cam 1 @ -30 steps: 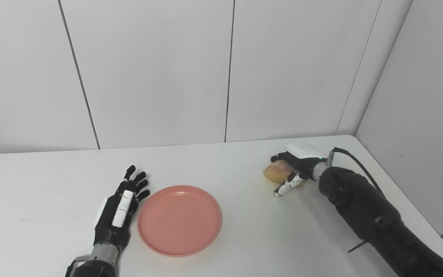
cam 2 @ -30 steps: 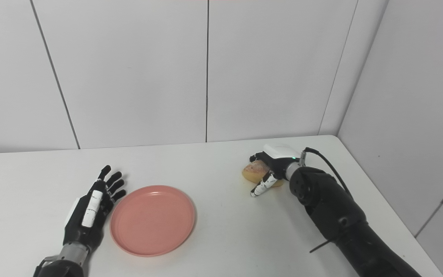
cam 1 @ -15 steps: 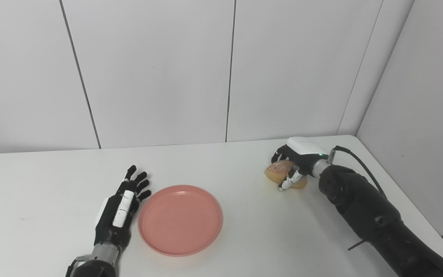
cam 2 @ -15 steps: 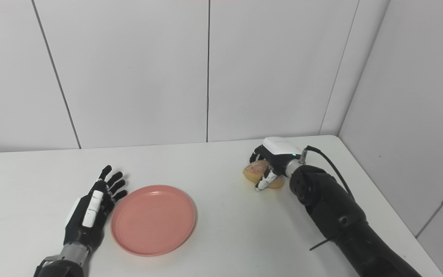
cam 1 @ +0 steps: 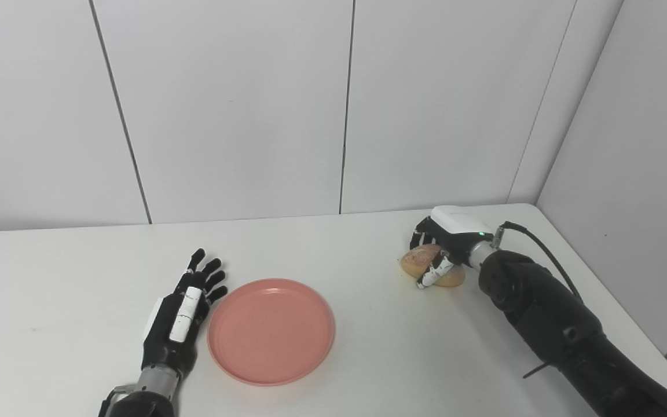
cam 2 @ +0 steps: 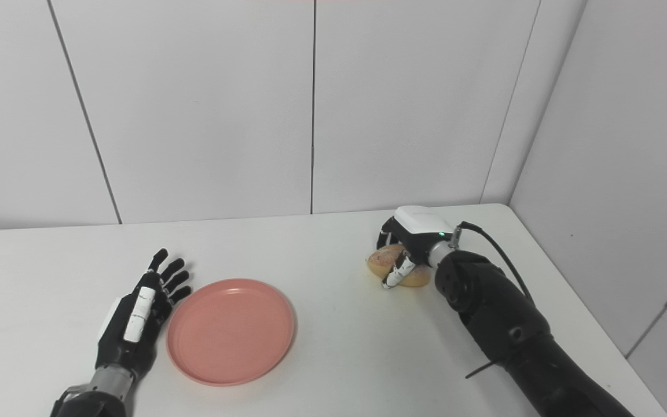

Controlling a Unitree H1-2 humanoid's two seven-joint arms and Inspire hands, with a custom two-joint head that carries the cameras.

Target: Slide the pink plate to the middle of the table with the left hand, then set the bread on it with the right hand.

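Bread (cam 1: 431, 268): on the table well right of the plate (cam 1: 271, 331) and a little farther back, long axis running roughly left-right; my right hand (cam 1: 442, 250) is curled over it, fingers and thumb closed around it. Plate: left of the bread, empty. My left hand (cam 1: 182, 314) lies flat just left of its rim, fingers spread, holding nothing, so the carry must run leftward and toward me.

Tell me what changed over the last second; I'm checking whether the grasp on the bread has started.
The right hand closed: its fingers, spread beside the oval golden-brown bread roll a second ago, now curl around it. The roll seems barely shifted, and whether it has left the white table is unclear. The round pink plastic plate and the open left hand beside it stayed put.
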